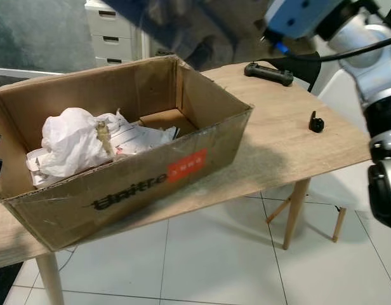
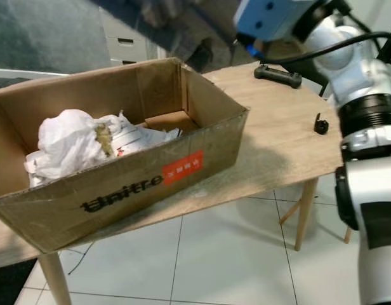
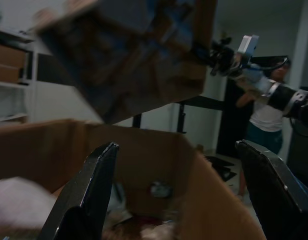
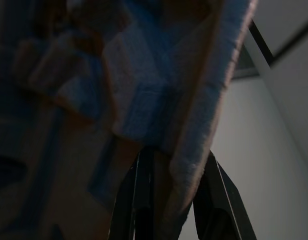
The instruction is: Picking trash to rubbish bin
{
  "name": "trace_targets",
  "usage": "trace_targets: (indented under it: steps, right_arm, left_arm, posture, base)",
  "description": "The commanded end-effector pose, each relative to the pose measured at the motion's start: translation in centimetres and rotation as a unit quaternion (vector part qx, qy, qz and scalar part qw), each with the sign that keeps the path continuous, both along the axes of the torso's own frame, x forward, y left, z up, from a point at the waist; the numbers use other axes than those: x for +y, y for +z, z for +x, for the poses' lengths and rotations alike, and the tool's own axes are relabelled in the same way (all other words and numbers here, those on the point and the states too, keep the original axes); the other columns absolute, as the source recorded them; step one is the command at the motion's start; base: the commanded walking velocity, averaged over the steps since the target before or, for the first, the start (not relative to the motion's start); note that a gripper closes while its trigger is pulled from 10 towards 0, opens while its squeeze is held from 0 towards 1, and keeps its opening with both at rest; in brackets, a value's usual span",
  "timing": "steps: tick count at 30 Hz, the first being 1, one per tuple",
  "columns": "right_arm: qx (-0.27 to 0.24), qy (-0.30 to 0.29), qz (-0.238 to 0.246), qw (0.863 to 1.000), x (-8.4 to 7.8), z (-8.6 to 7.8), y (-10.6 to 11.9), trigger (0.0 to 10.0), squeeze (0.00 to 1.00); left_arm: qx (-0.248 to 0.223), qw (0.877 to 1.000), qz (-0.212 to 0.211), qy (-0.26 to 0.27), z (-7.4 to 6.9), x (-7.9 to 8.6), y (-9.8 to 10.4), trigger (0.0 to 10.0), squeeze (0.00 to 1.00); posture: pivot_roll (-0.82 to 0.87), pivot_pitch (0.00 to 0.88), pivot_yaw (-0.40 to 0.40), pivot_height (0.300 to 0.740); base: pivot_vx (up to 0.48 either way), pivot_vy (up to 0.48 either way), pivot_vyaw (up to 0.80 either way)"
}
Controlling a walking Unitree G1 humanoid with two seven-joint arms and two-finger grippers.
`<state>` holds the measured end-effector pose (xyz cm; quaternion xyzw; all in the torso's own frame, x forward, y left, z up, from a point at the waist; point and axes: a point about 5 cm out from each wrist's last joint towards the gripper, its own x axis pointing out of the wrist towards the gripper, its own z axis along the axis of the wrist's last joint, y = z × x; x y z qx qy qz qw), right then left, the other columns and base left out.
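Overhead, right gripper (image 4: 169, 200) clamps a flat carton (image 3: 134, 55); left gripper (image 3: 179, 195) gapes at box (image 1: 138, 184).

On the tabletop (image 1: 278, 136): box (image 1: 151, 171) at the left, crumpled paper (image 1: 72, 143) inside it; controller (image 1: 268, 73) at the far edge, to the right; small clip (image 1: 316, 122) near the right edge. Behind the tabletop, drawers (image 1: 113, 32). Above the box, flat carton (image 3: 129, 55) pinched in the right claw (image 4: 169, 165).

Open cardboard box (image 1: 138, 184) on table, crumpled paper (image 1: 72, 140) inside
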<state>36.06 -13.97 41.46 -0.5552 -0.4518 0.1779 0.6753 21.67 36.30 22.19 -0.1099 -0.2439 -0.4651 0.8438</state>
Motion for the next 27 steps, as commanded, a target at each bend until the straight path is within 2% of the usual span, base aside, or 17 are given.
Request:
trace_targets:
  steps: [1, 7, 12, 21, 22, 27]
  right_arm:
    - [0.023, 0.018, -0.037, 0.999, 1.0, 0.3, -1.9, 10.0, 0.00]
    - [0.022, 0.049, -0.070, 0.996, 3.2, 0.2, -3.4, 10.0, 0.00]
    - [0.011, 0.093, -0.072, 0.993, 4.6, -0.6, -3.0, 10.0, 0.00]
    - [-0.041, 0.104, -0.066, 0.992, 4.9, -1.7, -0.5, 10.0, 0.00]
    - [-0.061, 0.102, -0.057, 0.991, 4.7, -2.1, 0.7, 10.0, 0.00]
    - [-0.082, 0.099, -0.033, 0.991, 4.3, -2.6, 2.2, 10.0, 0.00]
  left_arm:
    - [0.006, 1.000, -0.008, -0.013, 0.1, -0.5, -0.6, 10.0, 0.00]
    - [0.005, 1.000, -0.009, -0.015, 0.0, -0.6, -0.7, 10.0, 0.00]
    - [0.010, 1.000, -0.011, -0.013, -0.1, -0.6, -1.0, 10.0, 0.00]
    - [0.013, 1.000, -0.016, -0.011, -0.2, -0.5, -1.2, 10.0, 0.00]
    - [0.014, 1.000, -0.018, -0.010, -0.2, -0.5, -1.3, 10.0, 0.00]
    - [0.014, 1.000, -0.021, -0.012, -0.1, -0.5, -1.4, 10.0, 0.00]
  posture:
    - [-0.01, 0.065, -0.058, 0.740]
    - [0.00, 0.068, -0.061, 0.740]
    - [0.00, 0.069, -0.064, 0.740]
    - [0.00, 0.068, -0.064, 0.740]
    - [0.00, 0.063, -0.064, 0.740]
    - [0.00, 0.059, -0.064, 0.740]
  base:
    - [0.000, 0.000, 0.00]
    - [0.000, 0.000, 0.00]
    - [0.000, 0.000, 0.00]
    - [0.000, 0.000, 0.00]
    - [0.000, 0.000, 0.00]
    - [0.000, 0.000, 0.00]
